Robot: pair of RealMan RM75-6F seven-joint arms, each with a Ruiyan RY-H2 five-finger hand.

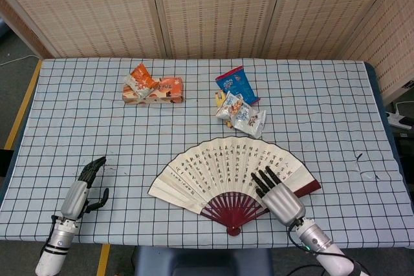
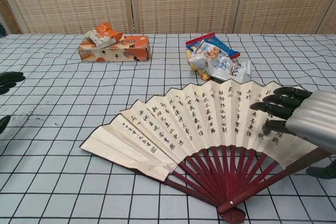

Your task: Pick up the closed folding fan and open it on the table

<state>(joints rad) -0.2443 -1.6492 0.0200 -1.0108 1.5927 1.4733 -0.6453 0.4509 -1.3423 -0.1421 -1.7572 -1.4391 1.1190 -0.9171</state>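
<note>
The folding fan [image 1: 223, 176] [image 2: 194, 121] lies spread open on the checked cloth near the front edge, cream paper with black writing and dark red ribs meeting at a pivot. My right hand [image 1: 279, 193] [image 2: 302, 116] hovers over the fan's right part, fingers [image 1: 262, 179] stretched out and pointing across the paper; whether they touch it is unclear. Far from the fan, my left hand [image 1: 87, 182] hovers at the table's front left with fingers apart and empty; in the chest view only its fingertips [image 2: 9, 80] show at the left edge.
An orange snack box [image 1: 154, 90] [image 2: 114, 49] with a packet on top sits at the back left. A blue packet [image 1: 236, 83] and several small wrapped snacks [image 1: 240, 114] [image 2: 218, 61] lie just behind the fan. A woven screen stands behind the table.
</note>
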